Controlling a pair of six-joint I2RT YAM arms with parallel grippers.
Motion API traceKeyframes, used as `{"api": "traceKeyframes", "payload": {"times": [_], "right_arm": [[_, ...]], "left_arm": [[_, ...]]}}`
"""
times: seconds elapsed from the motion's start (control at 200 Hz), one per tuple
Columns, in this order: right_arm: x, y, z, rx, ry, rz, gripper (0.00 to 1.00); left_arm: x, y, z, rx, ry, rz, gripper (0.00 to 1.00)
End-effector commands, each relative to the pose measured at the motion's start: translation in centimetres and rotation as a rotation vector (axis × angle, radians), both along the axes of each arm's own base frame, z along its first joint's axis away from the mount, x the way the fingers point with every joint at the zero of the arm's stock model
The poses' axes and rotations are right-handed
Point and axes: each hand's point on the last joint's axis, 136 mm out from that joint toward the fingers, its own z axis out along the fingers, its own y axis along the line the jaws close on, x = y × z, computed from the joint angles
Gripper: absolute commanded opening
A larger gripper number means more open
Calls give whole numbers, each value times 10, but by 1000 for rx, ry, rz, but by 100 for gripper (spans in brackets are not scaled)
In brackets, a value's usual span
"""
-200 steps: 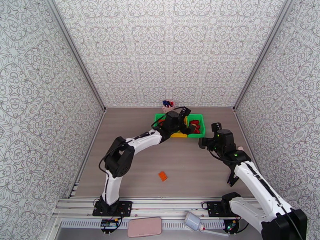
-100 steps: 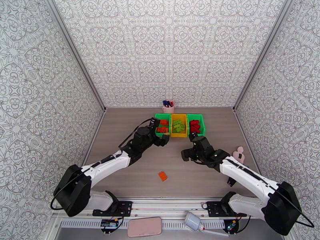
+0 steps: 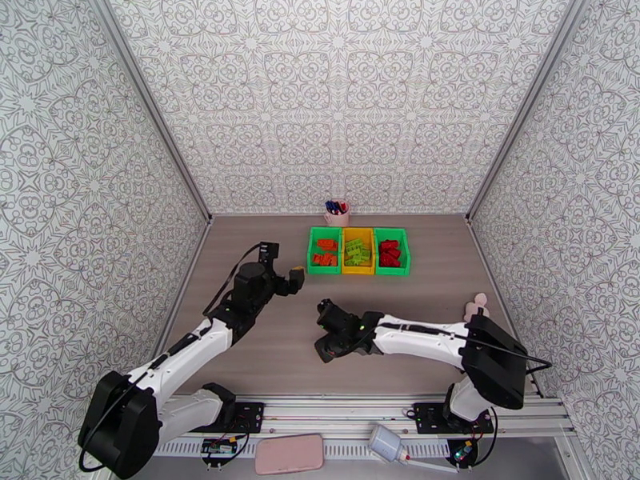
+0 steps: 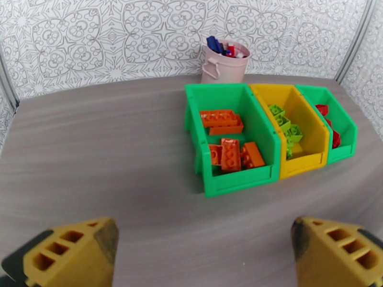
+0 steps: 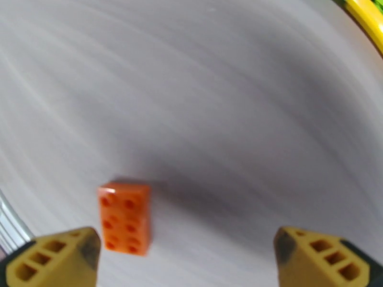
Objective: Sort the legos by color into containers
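Observation:
One orange lego [image 5: 125, 217] lies flat on the table, below and between the fingers of my open right gripper [image 5: 186, 264], nearer the left finger [image 5: 52, 259]. Seen from above, that gripper [image 3: 325, 347] hovers over the brick and hides it. The three containers stand in a row at the back: a green bin [image 3: 312, 251] holding orange legos [image 4: 225, 139], a yellow bin [image 3: 358, 270] with light green legos [image 4: 285, 125], and a green bin [image 3: 406, 251] with red legos [image 3: 390, 253]. My left gripper [image 3: 292, 280] is open and empty, left of and nearer than the bins.
A pink pen cup [image 3: 337, 212] stands behind the bins by the back wall. A small pink figure [image 3: 478, 304] lies near the right wall. Patterned walls close in three sides; the rail and arm bases run along the near edge.
My left gripper has drawn back from over the bins toward the left and near side. My right arm has swung left and down until its gripper hangs over the orange lego.

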Motion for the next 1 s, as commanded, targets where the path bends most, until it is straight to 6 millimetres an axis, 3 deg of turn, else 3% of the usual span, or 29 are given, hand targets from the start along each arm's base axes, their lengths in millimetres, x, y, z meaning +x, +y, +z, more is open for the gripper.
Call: {"api": "traceKeyframes", "payload": {"times": [0.0,0.13,0.22,0.36,0.495,0.63,0.79,0.995], "right_arm": [[-6,5,-9,-67,35,24,100],[-13,10,-27,-103,100,45,97],[-14,8,-35,-143,123,29,90],[-14,7,-37,-155,132,15,69],[-12,4,-36,-156,123,-1,40],[-4,2,-26,-133,96,-27,30],[34,-7,6,-26,2,-121,30],[124,-22,62,124,-205,-254,31]], "left_arm": [[-2,7,-5,-11,18,17,99],[-2,10,-5,-7,15,23,100],[-3,11,-8,-3,22,27,100],[-5,13,-12,2,30,29,100],[-7,14,-13,8,31,26,100],[-11,11,-12,14,20,3,100],[-23,4,-8,12,-20,-67,100],[-44,-17,-7,-18,-70,-186,100]]}}
